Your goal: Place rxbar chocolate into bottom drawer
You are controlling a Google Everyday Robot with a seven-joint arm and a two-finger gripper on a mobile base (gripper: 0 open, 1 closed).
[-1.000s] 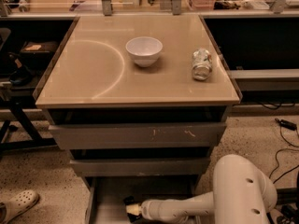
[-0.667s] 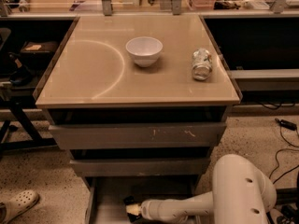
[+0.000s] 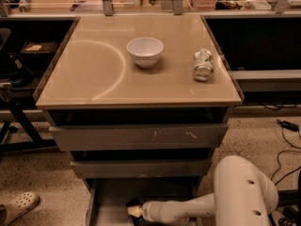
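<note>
The bottom drawer (image 3: 110, 194) is pulled open under the two wider grey drawers, and part of its grey floor shows. My white arm reaches in from the lower right. My gripper (image 3: 133, 211) is low inside the drawer, near its middle. A small dark shape (image 3: 133, 203) lies right at the gripper's tip. I cannot tell whether it is the rxbar chocolate or whether it is held.
A white bowl (image 3: 145, 51) and a silver-white can (image 3: 203, 64) lying on its side are on the tan cabinet top (image 3: 94, 79). The upper two drawers (image 3: 138, 136) are slightly open. A shoe (image 3: 19, 206) is on the floor at left. Cables (image 3: 287, 126) lie at right.
</note>
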